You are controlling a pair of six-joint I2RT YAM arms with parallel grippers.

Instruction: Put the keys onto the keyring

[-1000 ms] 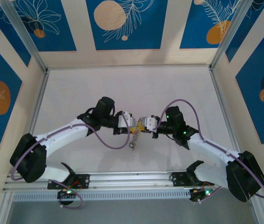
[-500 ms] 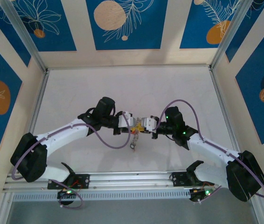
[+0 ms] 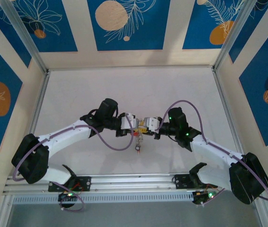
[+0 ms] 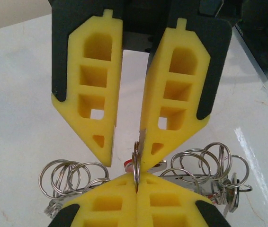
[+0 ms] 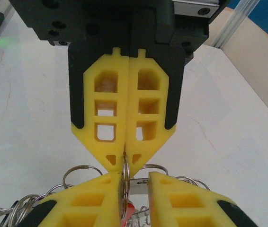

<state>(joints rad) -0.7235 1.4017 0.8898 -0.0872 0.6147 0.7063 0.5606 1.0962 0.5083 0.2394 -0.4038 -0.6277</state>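
Two grippers met tip to tip above the white table (image 3: 181,90) as the left gripper (image 4: 137,178), its yellow pads pressed together, pinched the keyring (image 4: 136,158) edge-on by one thin steel loop. Opposite it, the right gripper (image 4: 124,163) stood slightly parted. The same loop lay in its gap against one pad (image 4: 146,151), with no clamp visible from that side. More loops of the ring's chain-like band fanned out to either side below the tips, and a red key head (image 4: 127,163) showed just behind the pinched loop. Seen from above, the bunch with the keys (image 3: 138,147) dangled under the meeting point, towards the front middle of the table. The step in hand appeared to be a change of grip on the ring so that a key could be threaded. Doing it well would likely call for a firm, steady pinch from the left gripper, which alone seemed to bear the weight. The right gripper would do best to draw straight back along its own fingers rather than sideways, so as not to snag or twist the loop. It could then close on a key by its red head. How many keys were already on the ring could not be told.
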